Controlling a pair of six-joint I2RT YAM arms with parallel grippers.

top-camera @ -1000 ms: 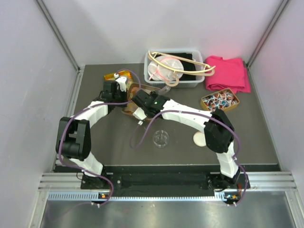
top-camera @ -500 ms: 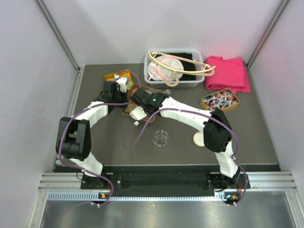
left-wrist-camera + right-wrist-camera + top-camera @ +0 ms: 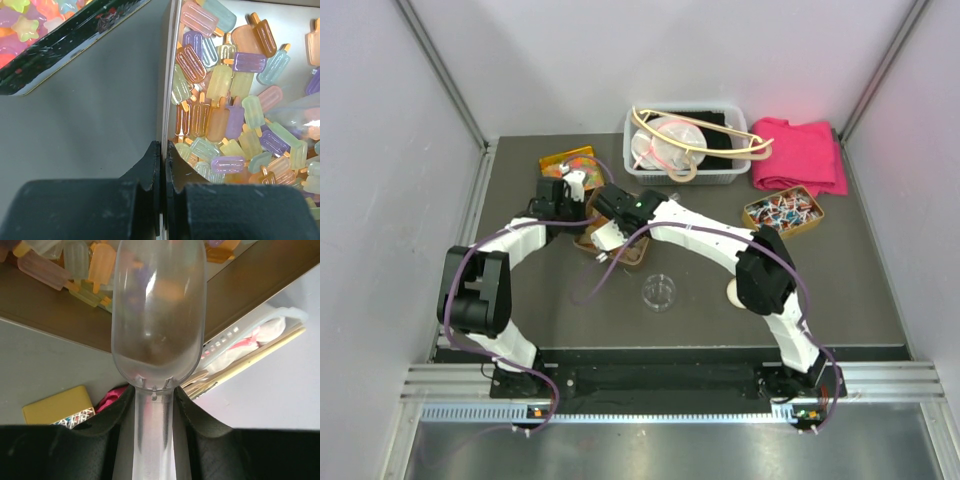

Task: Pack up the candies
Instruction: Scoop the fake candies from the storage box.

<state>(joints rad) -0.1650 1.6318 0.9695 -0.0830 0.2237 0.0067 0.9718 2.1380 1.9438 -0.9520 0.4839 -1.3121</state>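
Looking down from the top camera, we see that the right gripper (image 3: 604,236) has turned and dipped a little over the past second. It now sits over the brown tin (image 3: 632,252), with its purple cable dragged along behind it. The left gripper (image 3: 570,192) has barely moved at the tin's far-left side. We read this as the scooping stroke underway. The small clear dish (image 3: 659,291) nearer the bases looks like the likely target, and it appears unfilled.

On the left wrist camera, our fingers are pressed together on the tin's thin upright wall (image 3: 169,75), pinching it to steady the tin. The candies (image 3: 225,105), lolly-shaped gummies in orange, yellow, purple and pale green, lie heaped inside. They begin just right of the fingertips and touch that wall. A second tin of star-shaped sweets (image 3: 30,22) sits apart at upper left.

On the right wrist camera, our fingers clamp the handle of a clear scoop (image 3: 157,315). Its bowl reaches past the tin's edge, in over the candies. We cannot tell whether any candies are in the bowl, because the colours may simply show through the plastic.
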